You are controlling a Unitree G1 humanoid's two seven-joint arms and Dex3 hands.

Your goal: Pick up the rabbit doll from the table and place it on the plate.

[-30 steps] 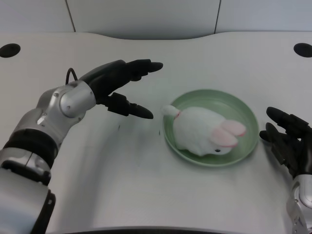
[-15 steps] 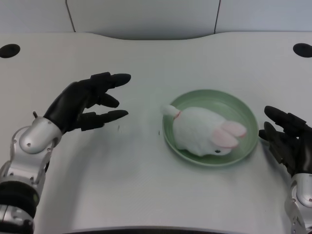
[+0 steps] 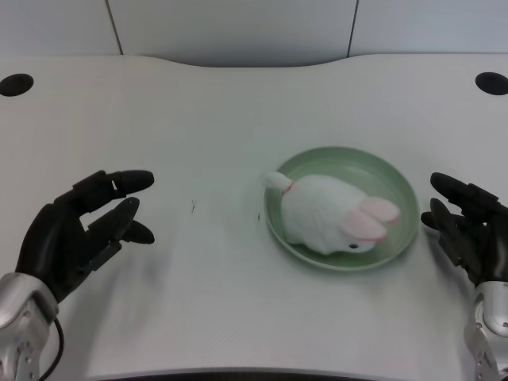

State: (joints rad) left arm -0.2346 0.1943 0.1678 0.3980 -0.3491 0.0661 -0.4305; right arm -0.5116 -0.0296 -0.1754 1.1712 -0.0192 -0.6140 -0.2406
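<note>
The left hand [image 3: 75,238] has been withdrawn toward the near left table edge; its fingers are spread and nothing is held. Well apart to its right, the rabbit doll [image 3: 329,214] is seated on the plate [image 3: 401,186].

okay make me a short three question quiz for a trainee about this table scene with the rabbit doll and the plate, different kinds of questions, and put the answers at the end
1. True or false: the rabbit doll lies on the green plate.
2. Multiple choice: the left hand is
A. gripping the doll
B. holding nothing, fingers apart, over the table left of the plate
C. pressing on the plate's rim
3. Fill in: the doll's pink ears point toward the picture's ____ side.

Key
1. True; its white body rests inside the plate, with the tail near the left rim.
2. B
3. Right, toward the waiting right hand.
</note>
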